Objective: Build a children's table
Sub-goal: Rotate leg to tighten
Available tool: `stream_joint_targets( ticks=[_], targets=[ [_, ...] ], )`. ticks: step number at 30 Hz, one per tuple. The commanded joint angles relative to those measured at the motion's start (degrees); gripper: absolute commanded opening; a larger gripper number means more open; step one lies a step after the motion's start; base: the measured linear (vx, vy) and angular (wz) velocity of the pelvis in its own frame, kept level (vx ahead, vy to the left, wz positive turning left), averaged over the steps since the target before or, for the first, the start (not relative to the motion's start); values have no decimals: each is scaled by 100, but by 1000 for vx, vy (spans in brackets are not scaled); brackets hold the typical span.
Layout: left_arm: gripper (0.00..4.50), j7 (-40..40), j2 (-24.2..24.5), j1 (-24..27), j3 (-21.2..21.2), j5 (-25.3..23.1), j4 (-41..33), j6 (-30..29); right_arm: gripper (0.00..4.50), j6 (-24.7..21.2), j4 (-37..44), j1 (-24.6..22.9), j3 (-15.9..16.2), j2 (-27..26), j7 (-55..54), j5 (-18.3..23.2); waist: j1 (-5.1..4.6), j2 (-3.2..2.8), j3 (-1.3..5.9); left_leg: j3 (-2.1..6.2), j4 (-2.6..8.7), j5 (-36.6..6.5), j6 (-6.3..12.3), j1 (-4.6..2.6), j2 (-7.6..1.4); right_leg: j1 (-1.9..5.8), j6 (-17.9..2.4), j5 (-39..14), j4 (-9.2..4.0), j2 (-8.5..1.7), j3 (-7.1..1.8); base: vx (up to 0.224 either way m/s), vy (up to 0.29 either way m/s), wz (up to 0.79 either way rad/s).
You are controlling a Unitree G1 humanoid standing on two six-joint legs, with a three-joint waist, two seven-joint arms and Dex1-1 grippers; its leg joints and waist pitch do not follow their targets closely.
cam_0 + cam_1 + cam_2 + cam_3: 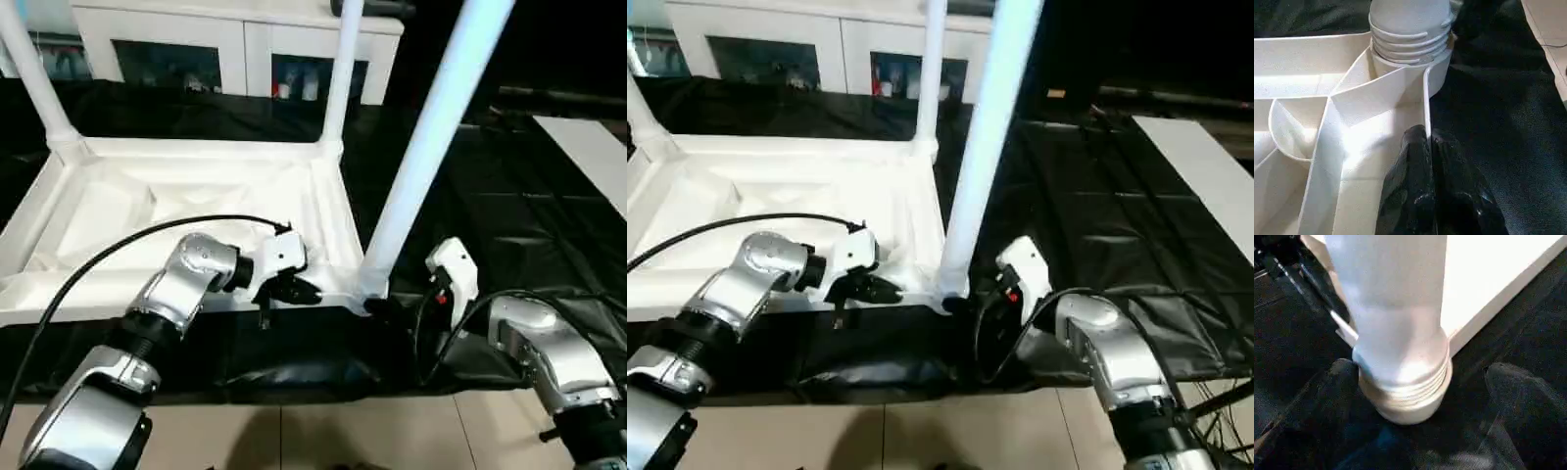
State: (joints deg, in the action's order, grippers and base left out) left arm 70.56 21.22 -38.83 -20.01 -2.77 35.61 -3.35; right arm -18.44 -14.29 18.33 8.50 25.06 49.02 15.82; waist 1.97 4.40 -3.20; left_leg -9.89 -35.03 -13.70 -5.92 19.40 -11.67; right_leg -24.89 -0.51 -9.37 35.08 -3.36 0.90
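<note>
The children's table (196,211) lies upside down on black sheeting (509,215), ribbed white plastic underside up. Three smooth tapered legs stand in its round corner sockets; the nearest leg (431,137) looks threaded in. One corner seems left. The left claw (1430,191) rests pinched together beside that leg; the right claw (1418,431) gapes around its base.

We see a white tabletop (186,211) with pale ribs inside, and white legs; the nearest leg (426,147) looks faintly blue-white. It lies on a glossy black sheet (509,211). Our forearms are silver with black cables, and the left gripper (1431,161) has shiny black fingers. The cabinet (245,44) behind is white with dark glass; the floor (323,436) is beige.
</note>
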Motion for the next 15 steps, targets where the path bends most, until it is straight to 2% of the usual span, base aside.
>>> stream_joint_targets(
  ticks=[1,3,4,5,7,8,10,12,15],
  targets=[
    [0,151,-36,84,-200,-63,-52,-13,449,132,-88,105,-17,-8,18,-32,-3,-55,378,-45,412,-351,392,30,-111,401,-1608,-457,-303,-330,-179,0,0,0],
    [0,154,-14,112,-199,-61,-124,-62,432,169,-133,136,-4,-18,56,-92,-3,-51,391,-43,406,-248,408,32,-111,412,-1638,-301,-276,-329,-174,0,0,0],
    [0,145,-4,131,-193,-61,-175,-100,432,201,-168,154,23,-13,96,-149,-7,-20,390,-46,403,-210,427,42,-108,419,-1637,-262,-278,-325,-174,0,0,0],
    [0,144,10,149,-187,-60,-222,-137,412,222,-212,180,39,-26,130,-170,-6,-34,393,-43,400,-157,459,43,-103,425,-1653,-202,-264,-325,-174,0,0,0],
    [0,148,20,165,-181,-59,-264,-170,405,239,-246,197,46,-36,158,-176,-9,-33,390,-49,395,-163,492,43,-102,419,-1668,-224,-274,-326,-174,0,0,0],
    [0,139,22,182,-177,-62,-287,-190,386,272,-291,220,65,-58,194,-174,-19,11,398,-52,389,-152,511,43,-111,421,-1680,-217,-265,-330,-173,0,0,0],
    [0,133,23,193,-175,-63,-301,-201,373,295,-321,235,75,-74,216,-170,-10,-18,393,-49,391,-139,524,41,-112,416,-1672,-264,-268,-335,-173,0,0,0],
    [0,107,25,208,-176,-64,-300,-205,359,383,-460,295,108,-133,287,-163,-15,10,395,-55,388,-148,534,39,-111,410,-1671,-305,-269,-331,-170,0,0,0],
    [0,89,30,221,-177,-66,-310,-214,336,429,-540,326,119,-173,326,-158,-11,14,396,-52,386,-143,532,41,-107,414,-1652,-369,-271,-332,-172,0,0,0]
  ],
)
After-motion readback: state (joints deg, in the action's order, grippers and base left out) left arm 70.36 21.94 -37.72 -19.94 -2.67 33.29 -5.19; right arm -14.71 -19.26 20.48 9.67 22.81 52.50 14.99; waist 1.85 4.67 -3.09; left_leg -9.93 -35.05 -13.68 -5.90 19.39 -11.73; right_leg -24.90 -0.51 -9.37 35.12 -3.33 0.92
